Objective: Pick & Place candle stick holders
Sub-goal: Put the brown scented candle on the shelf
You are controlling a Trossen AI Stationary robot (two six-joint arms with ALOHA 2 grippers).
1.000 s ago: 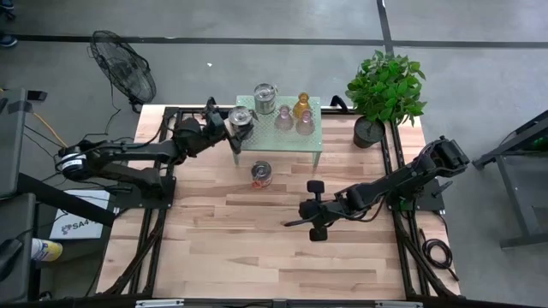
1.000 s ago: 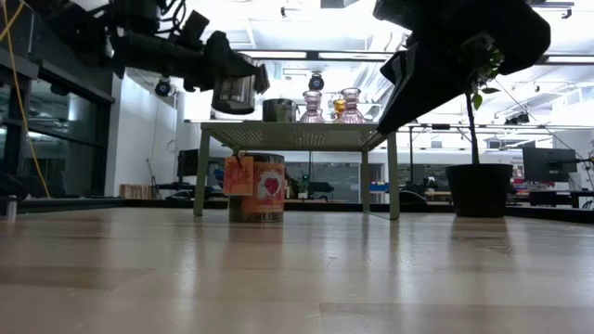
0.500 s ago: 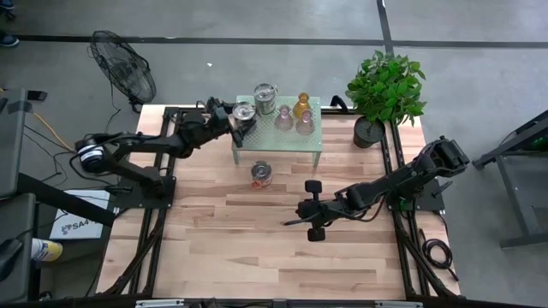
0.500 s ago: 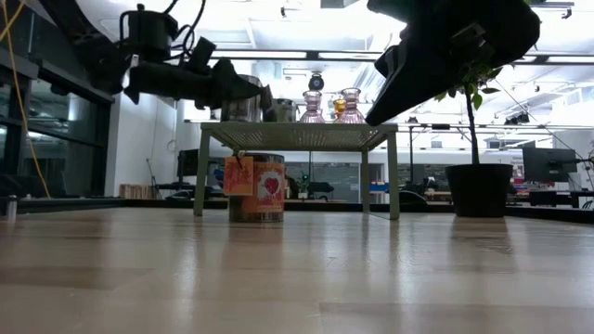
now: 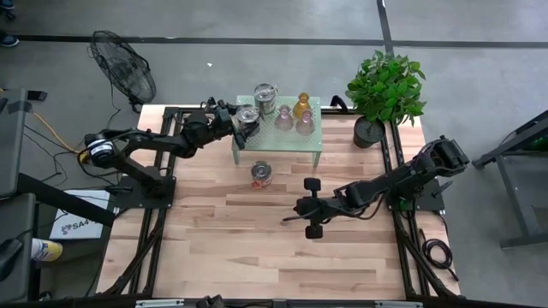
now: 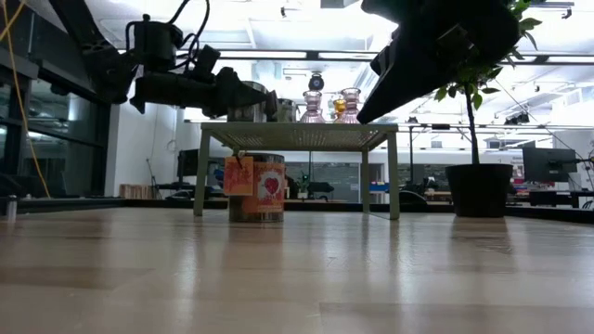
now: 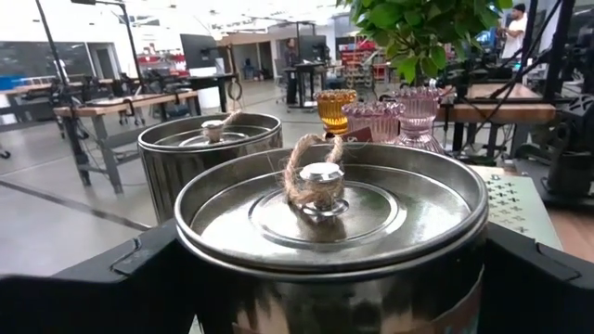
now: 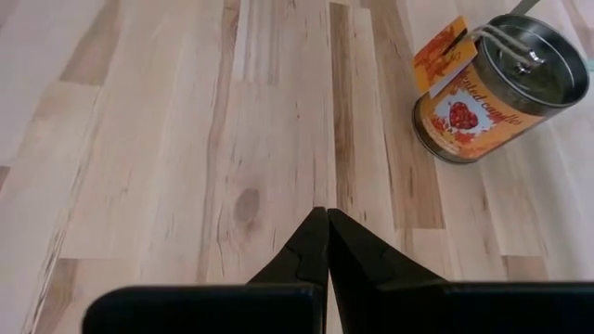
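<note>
My left gripper (image 5: 245,120) is shut on a silver lidded tin holder (image 7: 329,218) at the left end of the mint-green stand (image 5: 278,137). A second silver tin (image 5: 265,97), two pinkish glass holders (image 5: 283,118) (image 5: 304,125) and an amber glass holder (image 5: 300,105) stand on the stand's top. A third tin with an orange label (image 5: 261,174) stands upright on the table in front of the stand; it also shows in the right wrist view (image 8: 497,88). My right gripper (image 8: 327,223) is shut and empty above the table's middle. My left gripper pinches the tin's round side wall (image 7: 445,278) between its two fingers, one on each side. The fingers come level from the table's left. The tin is upright, its base at the height of the stand's top (image 6: 297,125); whether it rests there I cannot tell.
A potted green plant (image 5: 385,85) stands at the table's far right corner. A black fan (image 5: 124,73) stands off the far left corner. Bare wood (image 5: 240,248) fills the near half of the table.
My left gripper has reached toward the table's right and gone down with the silver tin, from above the stand's left edge to the level of its top. The tin has stayed upright. My right gripper has drifted slightly toward the left.
</note>
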